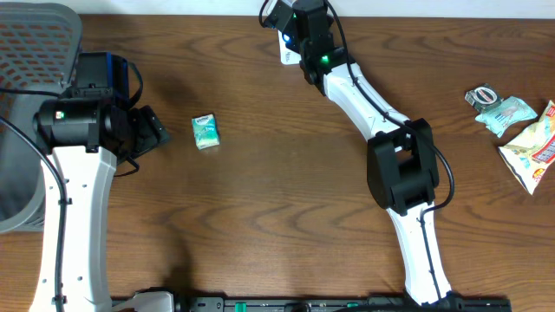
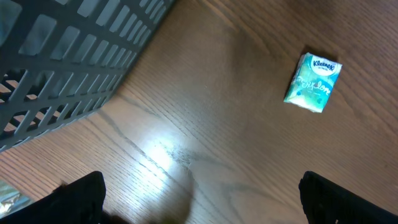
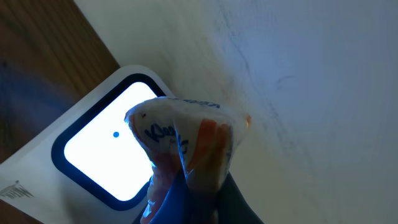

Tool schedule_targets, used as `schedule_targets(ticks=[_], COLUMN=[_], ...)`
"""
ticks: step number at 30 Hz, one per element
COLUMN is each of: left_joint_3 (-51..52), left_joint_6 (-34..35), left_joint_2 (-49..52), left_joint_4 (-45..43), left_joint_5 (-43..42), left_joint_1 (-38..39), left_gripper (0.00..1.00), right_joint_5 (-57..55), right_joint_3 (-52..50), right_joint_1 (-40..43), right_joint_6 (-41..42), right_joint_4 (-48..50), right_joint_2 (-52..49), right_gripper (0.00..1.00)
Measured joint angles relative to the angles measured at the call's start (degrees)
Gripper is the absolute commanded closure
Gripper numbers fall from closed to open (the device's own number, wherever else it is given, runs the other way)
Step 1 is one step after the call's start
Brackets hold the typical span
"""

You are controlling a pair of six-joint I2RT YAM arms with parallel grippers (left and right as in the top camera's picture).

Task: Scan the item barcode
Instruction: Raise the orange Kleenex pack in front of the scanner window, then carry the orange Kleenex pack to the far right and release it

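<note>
Bare table (image 1: 286,199) lies between the tissue pack (image 1: 205,132) and snack packets (image 1: 531,149); the basket (image 1: 35,52) walls the left.

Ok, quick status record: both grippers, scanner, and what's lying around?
left gripper: open, empty, beside basket
right gripper: shut on packet, held at scanner
scanner: window lit
tissue pack: lying flat, apart from left gripper
snacks: far right, away from both arms
</note>
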State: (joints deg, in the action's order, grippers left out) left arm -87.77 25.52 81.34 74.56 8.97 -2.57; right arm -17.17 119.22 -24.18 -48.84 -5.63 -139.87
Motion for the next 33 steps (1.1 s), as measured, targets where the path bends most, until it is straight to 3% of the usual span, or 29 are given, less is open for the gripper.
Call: schedule_targets(ticks=[22,33], left_joint_3=[0.00,0.00], left_joint_6=[0.00,0.00], left_joint_2=[0.00,0.00], left_joint_4=[0.02,0.02], left_joint_5=[0.00,0.00], left_joint_1=[0.00,0.00], left_gripper=[0.02,0.02], right_joint_5=[2.19,0.28], right_joint_3=[0.00,0.00], right_joint_1=[-0.61,-0.66], right_joint_6=[-16.41,-17.92], right_joint_4=[-1.03,4.76], right_joint_2=[-0.02,-0.02], right_gripper=[0.99,0.99])
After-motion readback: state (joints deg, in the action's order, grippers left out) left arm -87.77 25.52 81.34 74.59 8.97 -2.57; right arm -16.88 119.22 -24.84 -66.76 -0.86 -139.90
